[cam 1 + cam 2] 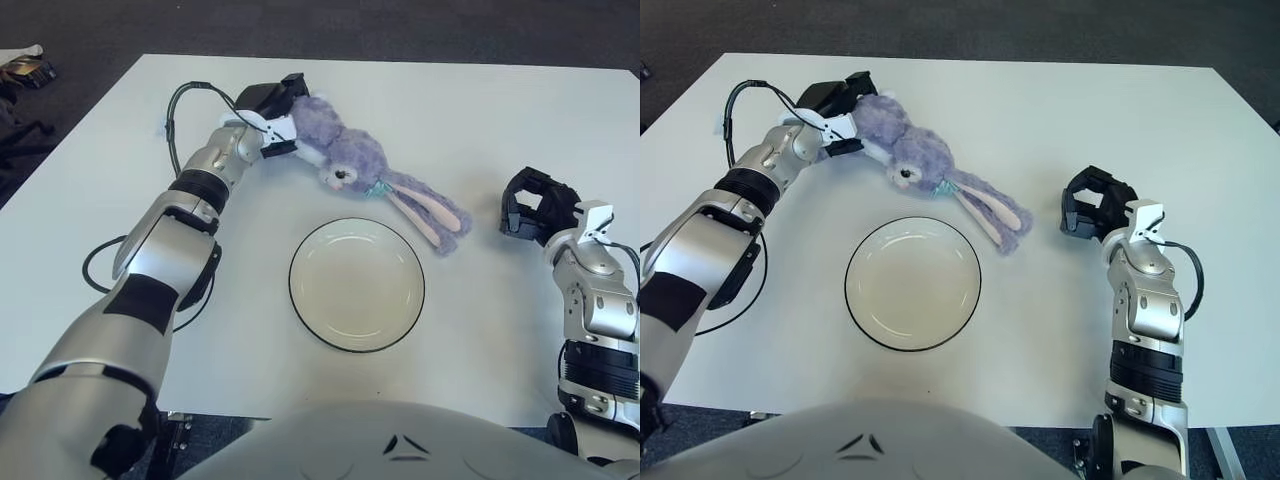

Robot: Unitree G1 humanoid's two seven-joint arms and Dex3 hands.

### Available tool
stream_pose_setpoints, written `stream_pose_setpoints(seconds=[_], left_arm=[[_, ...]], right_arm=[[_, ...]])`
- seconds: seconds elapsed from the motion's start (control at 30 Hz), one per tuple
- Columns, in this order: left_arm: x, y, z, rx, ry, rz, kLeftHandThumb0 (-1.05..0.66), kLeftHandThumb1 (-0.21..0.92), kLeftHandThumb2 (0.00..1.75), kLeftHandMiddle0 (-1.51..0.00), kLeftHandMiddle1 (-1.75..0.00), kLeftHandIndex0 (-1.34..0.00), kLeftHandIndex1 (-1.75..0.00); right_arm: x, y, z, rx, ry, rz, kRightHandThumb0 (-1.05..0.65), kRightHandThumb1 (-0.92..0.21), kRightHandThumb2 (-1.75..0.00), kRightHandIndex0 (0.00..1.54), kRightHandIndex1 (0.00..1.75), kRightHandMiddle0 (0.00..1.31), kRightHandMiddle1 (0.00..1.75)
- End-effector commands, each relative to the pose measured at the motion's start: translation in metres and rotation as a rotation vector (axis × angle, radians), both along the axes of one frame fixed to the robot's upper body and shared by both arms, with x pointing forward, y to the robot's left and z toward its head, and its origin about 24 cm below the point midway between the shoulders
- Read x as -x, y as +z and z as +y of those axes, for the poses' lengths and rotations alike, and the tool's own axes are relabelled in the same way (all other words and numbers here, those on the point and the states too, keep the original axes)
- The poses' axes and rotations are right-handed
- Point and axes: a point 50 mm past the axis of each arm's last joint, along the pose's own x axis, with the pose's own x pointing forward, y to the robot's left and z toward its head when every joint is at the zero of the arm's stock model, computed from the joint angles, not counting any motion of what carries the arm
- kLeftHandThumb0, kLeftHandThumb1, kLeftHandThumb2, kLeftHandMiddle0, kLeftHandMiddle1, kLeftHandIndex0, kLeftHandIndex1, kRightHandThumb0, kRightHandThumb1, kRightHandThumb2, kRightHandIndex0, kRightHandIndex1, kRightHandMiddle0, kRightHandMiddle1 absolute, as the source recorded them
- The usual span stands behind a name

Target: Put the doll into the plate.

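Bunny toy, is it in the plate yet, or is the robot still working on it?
Not yet. The left hand has already grabbed the bunny by its body, so the catching part looks done. The bunny's long ears trail toward the plate, but it is beyond the rim, outside it. Carrying it over and letting go inside is left. The right hand shows right of the bunny.

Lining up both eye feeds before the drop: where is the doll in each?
Left eye: doll above the plate, upper centre, body held by the left hand, ears trailing right.
Right eye: doll upper left of centre, above the plate's right half.
Shared landmark: the plate's black rim.
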Motion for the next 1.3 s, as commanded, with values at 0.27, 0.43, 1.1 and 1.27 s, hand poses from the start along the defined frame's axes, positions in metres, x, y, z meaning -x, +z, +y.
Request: stream_pose_setpoints(seconds=[0.27,0.43,1.1,1.27], left_arm=[[0.000,0.005,0.000,-0.003,-0.024,0.048,0.00,-0.01,1.50,-1.00,-1.17,-0.77,-1.75],[0.000,0.006,-0.002,-0.012,-0.023,0.066,0.00,-0.01,1.51,-0.99,-1.17,-0.77,-1.75],[-0.003,0.023,0.003,0.022,-0.028,0.149,-0.01,0.03,1.47,-0.93,-1.22,-0.76,-1.75],[-0.001,0.030,0.006,0.034,-0.044,0.171,-0.01,0.02,1.49,-0.93,-1.23,-0.77,-1.75]], right_arm=[[-0.015,0.024,0.027,0.141,0.087,-0.098,-0.49,-0.26,-1.38,1.17,1.75,0.66,1.75],[-0.014,0.037,0.041,0.203,0.146,-0.160,-0.49,-0.26,-1.38,1.20,1.75,0.65,1.75],[-0.017,0.042,0.047,0.431,0.225,-0.215,-0.50,-0.23,-1.41,1.26,1.75,0.68,1.75],[-0.019,0.039,0.046,0.422,0.225,-0.206,-0.51,-0.23,-1.42,1.27,1.75,0.68,1.75]])
